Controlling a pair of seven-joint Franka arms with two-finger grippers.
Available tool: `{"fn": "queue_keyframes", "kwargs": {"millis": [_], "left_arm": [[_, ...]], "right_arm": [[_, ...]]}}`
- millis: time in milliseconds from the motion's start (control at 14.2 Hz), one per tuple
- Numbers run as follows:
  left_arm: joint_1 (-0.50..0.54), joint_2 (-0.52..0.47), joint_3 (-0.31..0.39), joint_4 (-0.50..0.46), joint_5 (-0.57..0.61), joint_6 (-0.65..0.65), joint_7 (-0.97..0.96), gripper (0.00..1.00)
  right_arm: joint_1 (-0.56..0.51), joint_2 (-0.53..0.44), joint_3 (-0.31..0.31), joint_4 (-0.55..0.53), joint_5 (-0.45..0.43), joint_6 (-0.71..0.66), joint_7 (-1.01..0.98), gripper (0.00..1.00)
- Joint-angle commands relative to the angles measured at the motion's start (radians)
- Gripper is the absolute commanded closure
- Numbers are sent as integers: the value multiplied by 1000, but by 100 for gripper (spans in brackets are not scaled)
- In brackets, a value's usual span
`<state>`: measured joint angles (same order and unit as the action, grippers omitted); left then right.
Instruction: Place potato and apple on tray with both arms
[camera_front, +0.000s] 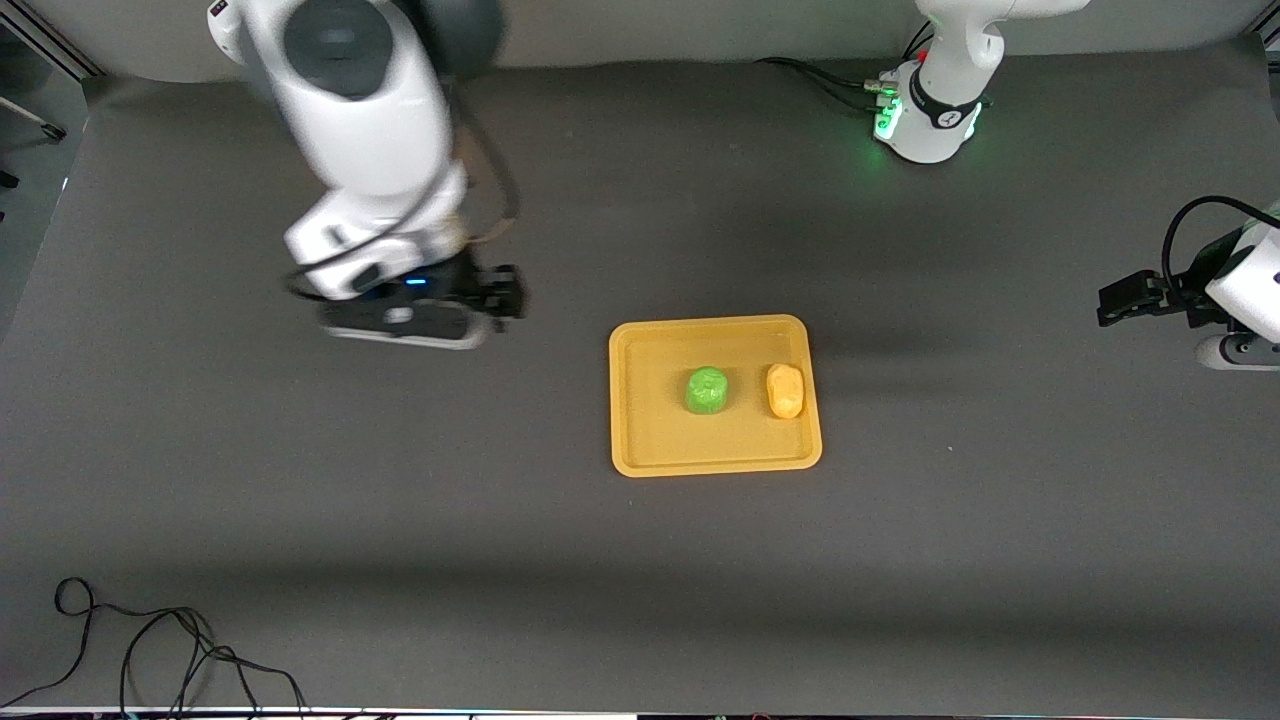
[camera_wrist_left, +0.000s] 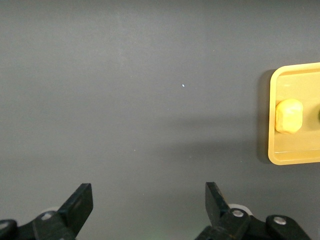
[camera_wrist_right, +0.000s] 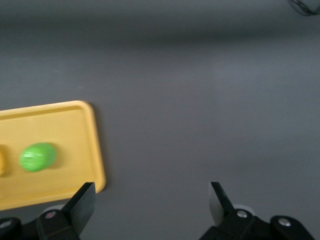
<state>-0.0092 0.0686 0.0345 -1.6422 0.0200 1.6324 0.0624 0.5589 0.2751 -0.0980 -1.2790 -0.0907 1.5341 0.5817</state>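
Our right gripper hangs over bare table toward the right arm's end, fingers spread wide with nothing between them. Our left gripper hovers at the left arm's end, jaws parted, apparently empty too.

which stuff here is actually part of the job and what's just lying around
Part of the job:
- apple, on the tray
- potato, on the tray beside the apple
- tray
- left gripper, open, over bare table
- right gripper, open, over bare table

Just lying about:
- black cable at the table edge nearest the front camera
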Motion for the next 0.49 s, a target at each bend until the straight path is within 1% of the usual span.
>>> {"fn": "queue_keyframes", "kwargs": {"millis": [0,70,282,423], "left_arm": [[3,-6,-1,-5,11,10,11,0],[3,-4,-1,-5,11,7,11,0],[3,-4,-1,-14,11,6,13,0],[3,-4,-2,-14,11,6,13,0]], "right_arm": [[-181,-210,35,-264,64,64,-161,0],[-244,-226,44,-272,78,63,-227,0],[-396,-252,49,-298,78,61,-402,0],[-482,-258,70,-312,78,64,-460,0]]}}
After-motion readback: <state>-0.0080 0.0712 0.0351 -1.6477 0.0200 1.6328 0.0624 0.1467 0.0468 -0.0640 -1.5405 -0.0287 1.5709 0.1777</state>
